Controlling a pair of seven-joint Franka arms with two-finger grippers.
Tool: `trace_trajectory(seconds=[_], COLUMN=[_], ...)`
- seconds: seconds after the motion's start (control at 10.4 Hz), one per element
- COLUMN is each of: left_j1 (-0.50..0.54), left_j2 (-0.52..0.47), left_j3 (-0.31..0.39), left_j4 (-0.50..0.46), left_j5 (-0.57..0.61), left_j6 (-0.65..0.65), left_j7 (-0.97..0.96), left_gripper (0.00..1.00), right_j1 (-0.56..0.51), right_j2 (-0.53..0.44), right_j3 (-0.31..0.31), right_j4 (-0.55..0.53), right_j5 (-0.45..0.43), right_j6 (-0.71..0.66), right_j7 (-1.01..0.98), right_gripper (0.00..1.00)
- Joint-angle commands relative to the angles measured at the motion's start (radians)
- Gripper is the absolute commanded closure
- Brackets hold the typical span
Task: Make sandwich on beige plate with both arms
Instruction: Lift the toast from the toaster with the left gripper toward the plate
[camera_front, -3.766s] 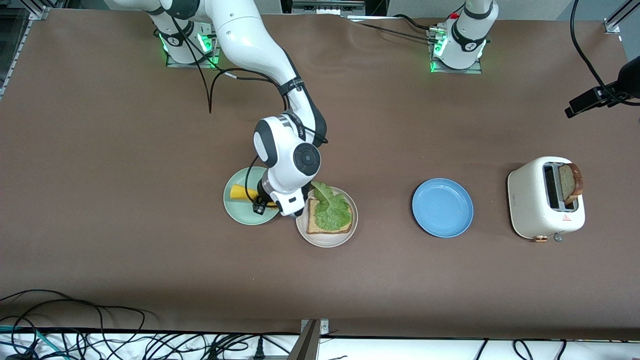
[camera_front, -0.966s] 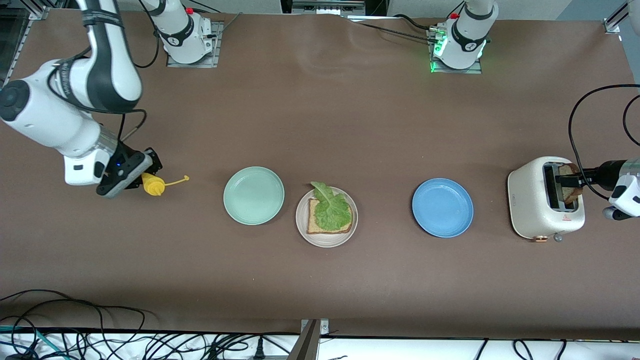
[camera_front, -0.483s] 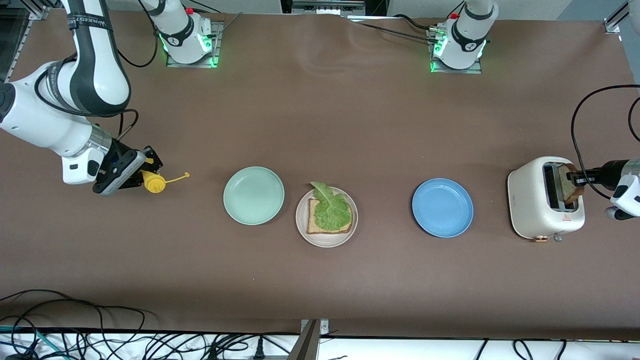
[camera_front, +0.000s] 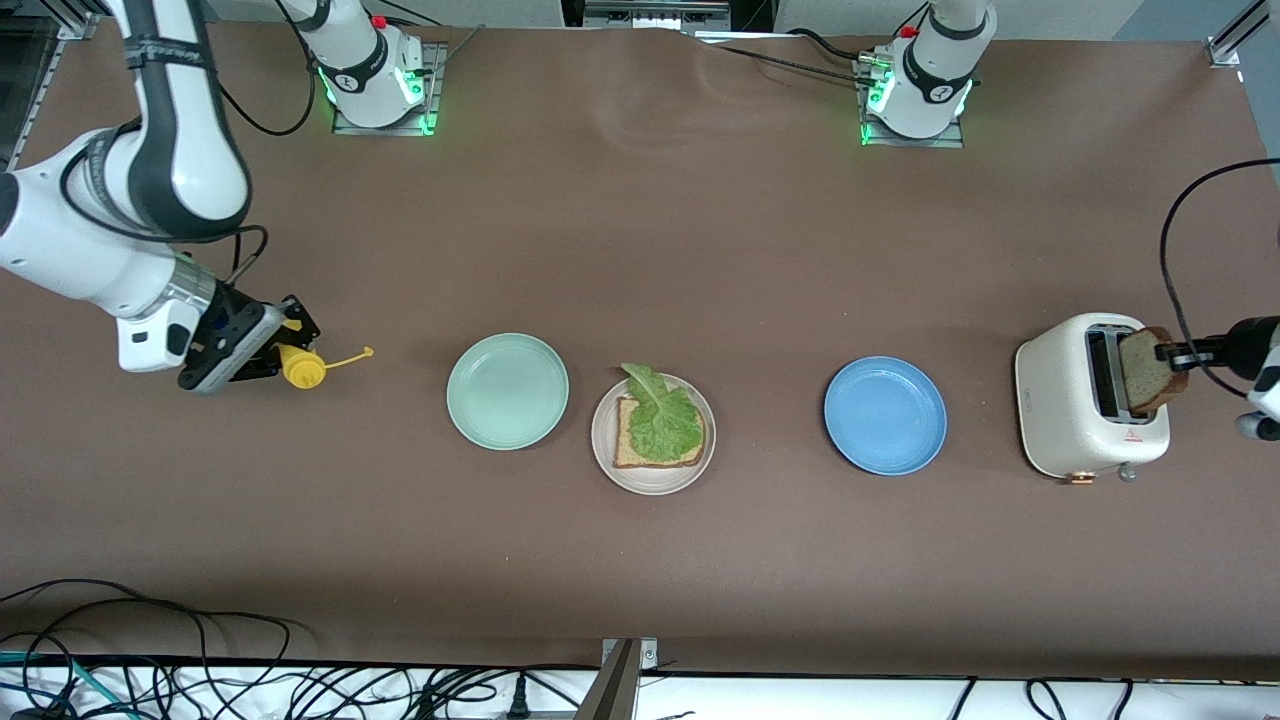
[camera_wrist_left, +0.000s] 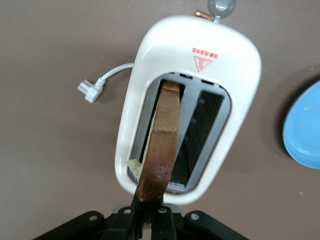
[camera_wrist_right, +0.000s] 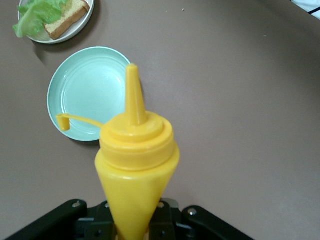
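left gripper (camera_front: 1172, 354) has its fingers clamped on the top edge of the toast (camera_front: 1146, 372), which stands on edge in the toaster (camera_front: 1088, 408) slot, so it must lift straight up. right gripper (camera_front: 268, 352) is clamped on a yellow bottle (camera_front: 300, 367). the beige plate (camera_front: 654, 480) holds soft bread (camera_front: 640, 453) and ruffled lettuce (camera_front: 662, 415) mid-tabletop.

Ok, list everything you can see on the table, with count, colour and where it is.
beige plate: one, pale beige, mid-table.
bread slice: one, tan, on the beige plate.
lettuce leaf: one, green, on that slice.
mint plate: one, beside the beige plate, toward the right arm's end.
blue plate: one, toward the left arm's end.
toaster: one, cream, left arm's end.
toast slice: one, brown, in the toaster slot.
squeeze bottle: one, yellow.
left gripper: jaws shut on the toast slice.
right gripper: jaws shut on the squeeze bottle.
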Motion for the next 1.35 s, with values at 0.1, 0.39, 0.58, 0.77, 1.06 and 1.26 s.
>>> trace_trajectory(seconds=[0.1, 0.39, 0.58, 0.77, 1.06, 1.26], left_j1=[-0.006, -0.006, -0.006, -0.01, -0.039, -0.123], left_j2=[-0.127, -0.187, -0.192, -0.192, -0.183, -0.164], left_j3=[-0.022, -0.068, -0.143, -0.221, -0.277, -0.275], left_j4=[0.032, 0.034, 0.073, 0.089, 0.084, 0.077], left_j5=[0.028, 0.023, 0.032, 0.032, 0.02, 0.011], left_j6=[-0.163, -0.227, -0.238, -0.254, -0.255, -0.257], left_j7=[0.021, 0.019, 0.013, -0.007, -0.074, -0.135], left_gripper=[1.0, 1.0, 1.0, 1.0, 1.0, 1.0], right_j1=[-0.25, -0.444, -0.524, -0.564, -0.599, -0.613], right_j2=[0.023, 0.075, 0.103, 0.117, 0.126, 0.141], right_j3=[0.185, 0.325, 0.346, 0.347, 0.344, 0.344], right_j4=[-0.005, -0.01, -0.037, -0.086, -0.146, -0.192], right_j5=[0.087, 0.274, 0.4, 0.469, 0.477, 0.479], right_j6=[-0.013, -0.086, -0.176, -0.261, -0.365, -0.382], right_j7=[-0.168, -0.437, -0.635, -0.833, -1.11, -1.229], right_gripper=[1.0, 1.0, 1.0, 1.0, 1.0, 1.0])
